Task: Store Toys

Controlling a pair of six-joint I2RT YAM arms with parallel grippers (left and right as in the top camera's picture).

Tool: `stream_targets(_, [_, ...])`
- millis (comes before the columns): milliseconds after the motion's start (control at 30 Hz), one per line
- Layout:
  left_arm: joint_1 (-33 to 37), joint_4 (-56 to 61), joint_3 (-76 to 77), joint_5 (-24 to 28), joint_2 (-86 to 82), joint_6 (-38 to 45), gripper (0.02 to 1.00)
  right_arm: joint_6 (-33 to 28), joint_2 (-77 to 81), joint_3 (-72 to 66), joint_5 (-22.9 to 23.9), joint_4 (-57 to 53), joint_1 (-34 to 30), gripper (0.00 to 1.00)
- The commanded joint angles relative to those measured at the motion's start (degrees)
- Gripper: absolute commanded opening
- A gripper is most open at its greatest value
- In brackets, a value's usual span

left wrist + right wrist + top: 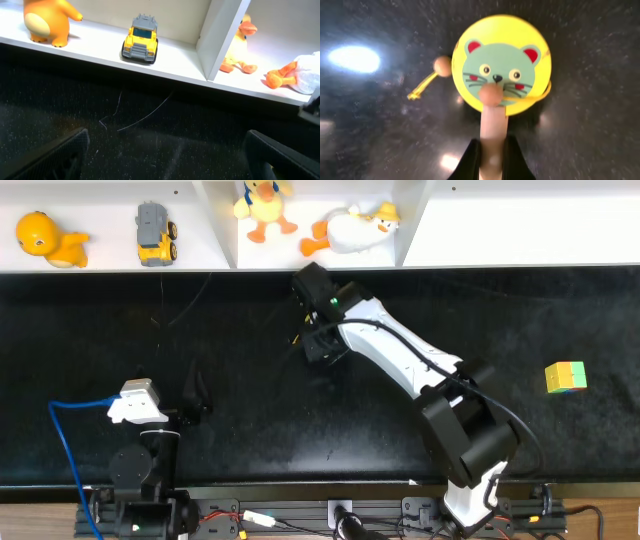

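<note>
We are clamping our right gripper's (492,150) fingers on the wooden handle (492,127) of the yellow rattle drum (502,65), holding it over the black table (250,420) near the white shelf (500,240). Our left gripper (170,152) is raised above the table with its fingers apart, facing the shelf where the yellow truck (140,39) is standing. A coloured cube (565,377) is lying on the table well apart, to the right.

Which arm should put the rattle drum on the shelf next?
Right. The right end effector is shut on the handle of the rattle drum, close to the white shelf. The left end effector is open and empty, back by its base.
</note>
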Motion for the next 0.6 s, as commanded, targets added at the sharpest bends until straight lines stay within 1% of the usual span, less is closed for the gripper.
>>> stream_targets(33, [0.6,0.3,-0.5,0.7,-0.6,-0.4,0.998,1.6,-3.7,3.4,-0.3,-2.8,0.3,0.045])
stream_targets(167, [0.6,0.3,-0.5,0.7,-0.6,-0.4,0.998,3.0,-9.2,3.4,1.3,-7.6,0.3,0.047])
stream_targets(300, [0.6,0.3,-0.5,0.7,-0.6,-0.4,0.998,4.3,-15.0,3.0,4.3,-12.2,0.3,0.049])
stream_targets(367, [0.6,0.3,-0.5,0.7,-0.6,-0.4,0.998,4.7,-17.8,1.9,4.7,-13.6,0.3,0.047])
stream_targets(433, [0.6,0.3,-0.5,0.7,-0.6,-0.4,0.998,5.3,-21.0,-0.6,4.8,-13.8,0.3,0.047])
stream_targets(600, [0.6,0.3,-0.5,0.7,-0.6,-0.4,0.998,9.9,-29.8,-9.6,9.0,-13.2,-0.4,0.045])
